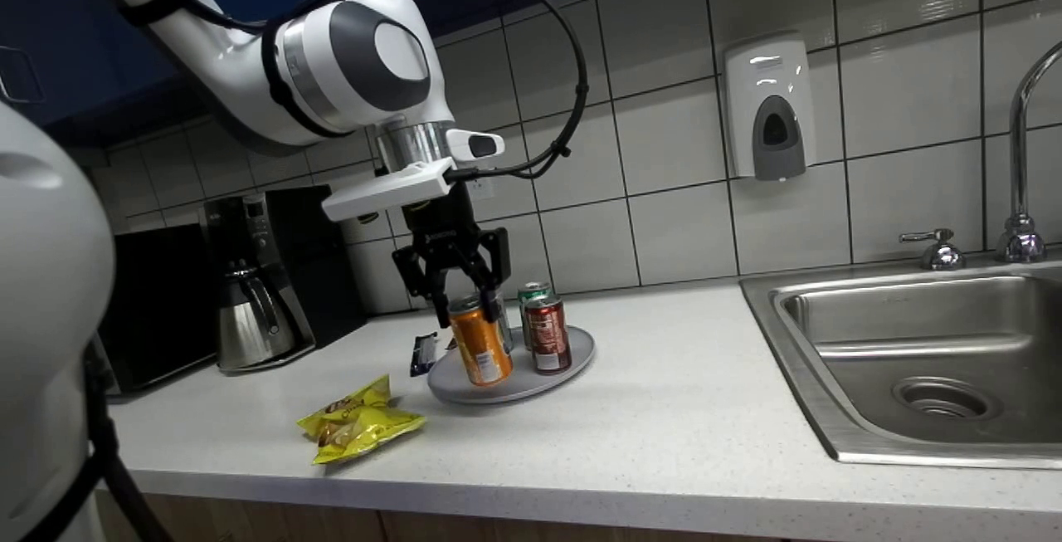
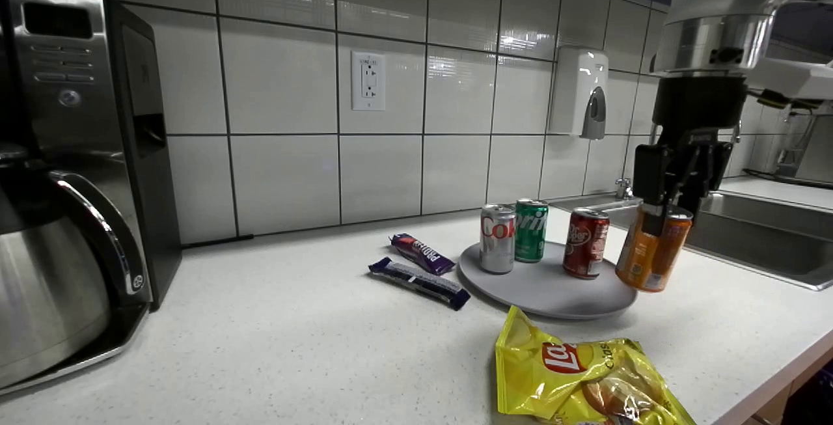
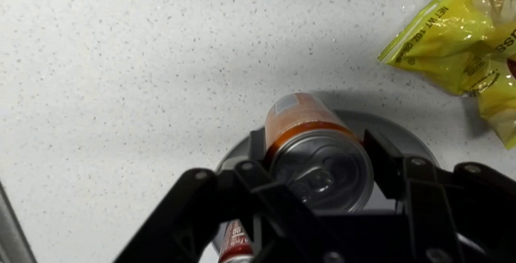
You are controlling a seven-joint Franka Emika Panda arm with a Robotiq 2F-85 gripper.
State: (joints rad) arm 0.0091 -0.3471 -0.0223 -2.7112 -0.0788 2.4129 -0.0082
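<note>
Gripper, one, middle of an exterior view: its black fingers are holding the orange can near the top, one on each side.
Orange can, one, lower middle there: is leaning, and in the wrist view is covering part of the grey plate; whether the two are touching, the pictures are not settling.
Cans, three, right of centre in an exterior view: a silver can, a green can and a red can are standing upright on the plate.
Yellow chip bag, one, lower right: is lying near the plate.
Progress, by judgement: the grip is looking complete; three cans are already resting free; the orange can is not yet standing unheld.
</note>
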